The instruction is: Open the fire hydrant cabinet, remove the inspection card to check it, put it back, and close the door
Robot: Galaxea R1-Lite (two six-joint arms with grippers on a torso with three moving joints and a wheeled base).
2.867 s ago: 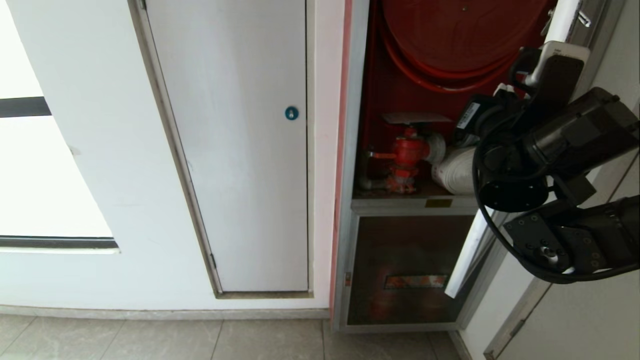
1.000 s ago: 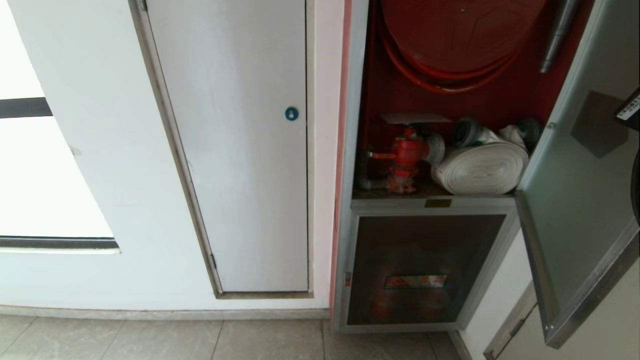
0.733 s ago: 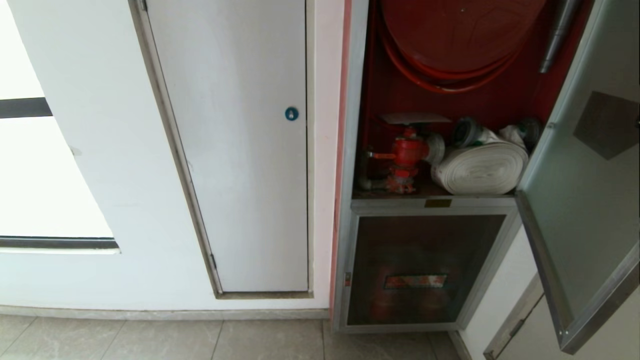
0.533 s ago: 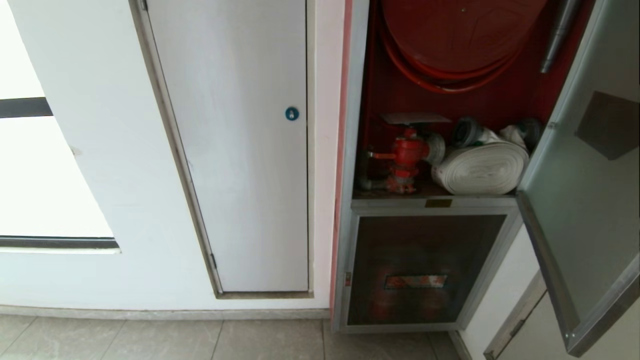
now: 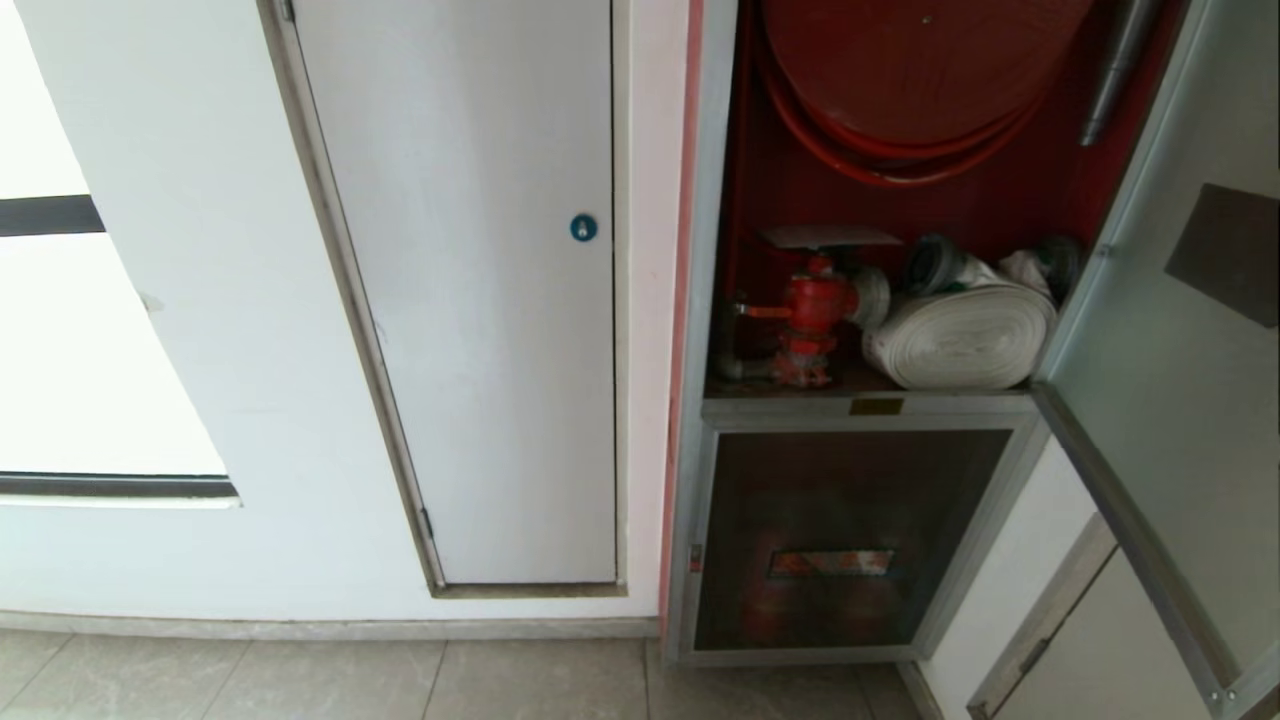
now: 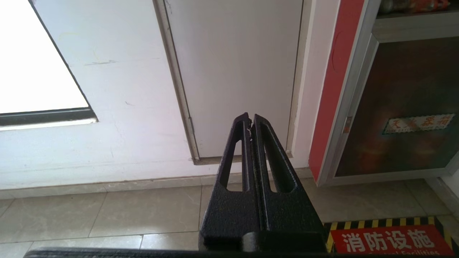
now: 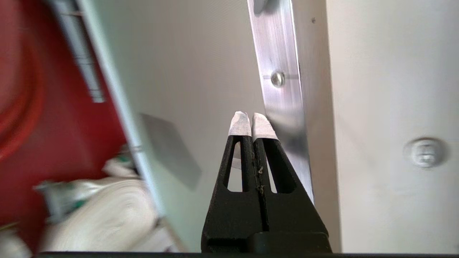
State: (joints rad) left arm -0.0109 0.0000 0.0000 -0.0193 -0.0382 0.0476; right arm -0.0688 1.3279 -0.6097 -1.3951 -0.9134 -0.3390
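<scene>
**Desk:** What is the right gripper (image 7: 252, 123) doing at the fire hydrant cabinet (image 5: 700, 300)?

**Photographer:** Its white-tipped fingers (image 7: 239, 124) are pressed together with nothing between them. In the right wrist view they point at the inner face of the door (image 7: 193, 71), just beside its silver frame edge (image 7: 283, 82). Whether the tips touch the door cannot be told. Neither arm shows in the head view.

**Desk:** And the left gripper (image 6: 250, 121)?

**Photographer:** Parked low, black fingers together, empty, pointing toward the white door (image 6: 233, 71) and the tiled floor (image 6: 107, 211), beside the cabinet's lower glass door (image 6: 405, 107).

**Desk:** What does the cabinet hold?

**Photographer:** The door (image 5: 1170, 330) stands swung wide on the right, leaving the red interior in view. A red hose reel (image 5: 910, 70) fills the top. Below, on the shelf, a red valve (image 5: 812, 310) stands left of a white rolled hose (image 5: 960, 335), the two just beside each other. A metal nozzle (image 5: 1115, 70) hangs at the upper right.

**Desk:** The inspection card (image 5: 830, 237)?

**Photographer:** Lying flat on top of the valve, inside the cabinet, well apart from both grippers.
</scene>
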